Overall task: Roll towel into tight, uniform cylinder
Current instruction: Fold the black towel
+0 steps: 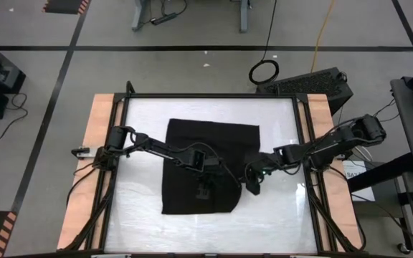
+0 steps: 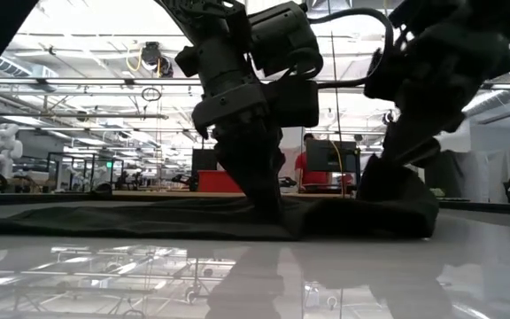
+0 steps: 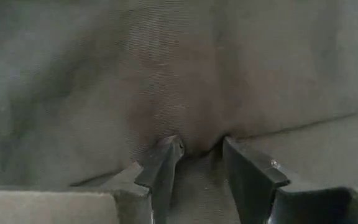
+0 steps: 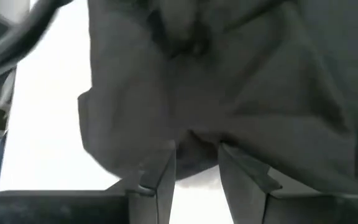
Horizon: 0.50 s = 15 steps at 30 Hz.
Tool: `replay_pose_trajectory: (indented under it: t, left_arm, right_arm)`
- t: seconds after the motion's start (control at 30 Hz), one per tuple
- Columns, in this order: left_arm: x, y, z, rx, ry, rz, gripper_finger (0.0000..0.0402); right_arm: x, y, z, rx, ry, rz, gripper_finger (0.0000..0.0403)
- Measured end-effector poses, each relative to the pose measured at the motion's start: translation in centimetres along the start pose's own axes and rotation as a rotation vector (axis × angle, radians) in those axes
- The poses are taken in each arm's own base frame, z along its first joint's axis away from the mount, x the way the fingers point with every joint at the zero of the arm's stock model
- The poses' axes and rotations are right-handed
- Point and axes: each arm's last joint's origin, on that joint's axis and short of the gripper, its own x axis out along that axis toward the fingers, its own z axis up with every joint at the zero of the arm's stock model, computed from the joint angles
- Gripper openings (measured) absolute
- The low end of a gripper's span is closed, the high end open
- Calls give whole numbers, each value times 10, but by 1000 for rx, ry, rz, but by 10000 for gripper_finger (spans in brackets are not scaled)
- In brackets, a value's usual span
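White tabletop (image 1: 278,208) carries the towel (image 1: 192,150), spread flat at its middle. On it, the left gripper (image 1: 205,190) pinches a small fold of cloth between narrow fingers (image 3: 160,171). At the towel's right edge, the right gripper (image 1: 253,185) holds a bunched corner. Only the low view shows that corner lifted in a hump (image 2: 397,208).

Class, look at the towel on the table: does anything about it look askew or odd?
Yes. The towel lies skewed to the table's edges, and its right near corner is bunched up where the right gripper pinches it.
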Motion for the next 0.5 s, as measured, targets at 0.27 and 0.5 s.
replay_pose_trajectory:
  t: [0.27,0.5]
  left_arm:
    - [-2,-1,-14,101,146,-45,143]
    - [-11,6,-26,107,264,-55,143]
  right_arm:
    - [-4,-33,8,170,27,-127,67]
    - [-10,-49,18,202,50,-137,7]
